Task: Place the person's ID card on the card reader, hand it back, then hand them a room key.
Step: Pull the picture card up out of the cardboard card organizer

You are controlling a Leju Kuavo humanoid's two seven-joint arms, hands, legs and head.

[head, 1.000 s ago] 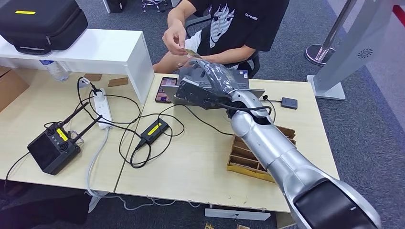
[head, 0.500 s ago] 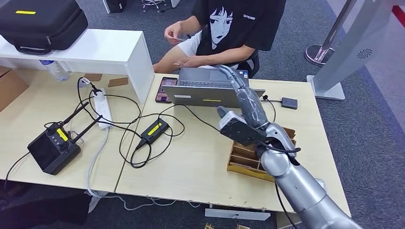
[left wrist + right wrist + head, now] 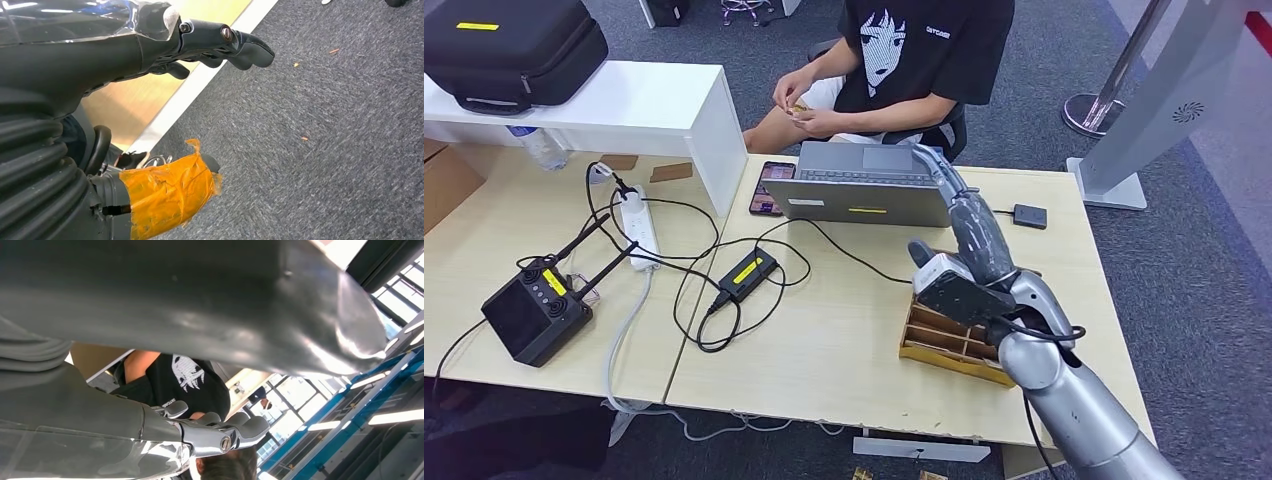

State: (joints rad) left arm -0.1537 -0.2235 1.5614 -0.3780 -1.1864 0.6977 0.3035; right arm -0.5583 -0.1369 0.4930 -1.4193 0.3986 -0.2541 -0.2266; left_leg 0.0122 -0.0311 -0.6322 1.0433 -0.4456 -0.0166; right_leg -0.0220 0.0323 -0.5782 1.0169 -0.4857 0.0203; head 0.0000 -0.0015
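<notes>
Now the right robot hand has drawn back, empty

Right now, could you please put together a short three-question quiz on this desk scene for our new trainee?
1. True or false: the robot's right hand holds a card.
2. Who holds the small card? A) the seated person in the black printed T-shirt B) the right hand
3. Fill in: the right hand hovers above the brown cardboard ______.

Key: 1 false; 2 A; 3 divided tray.
</notes>
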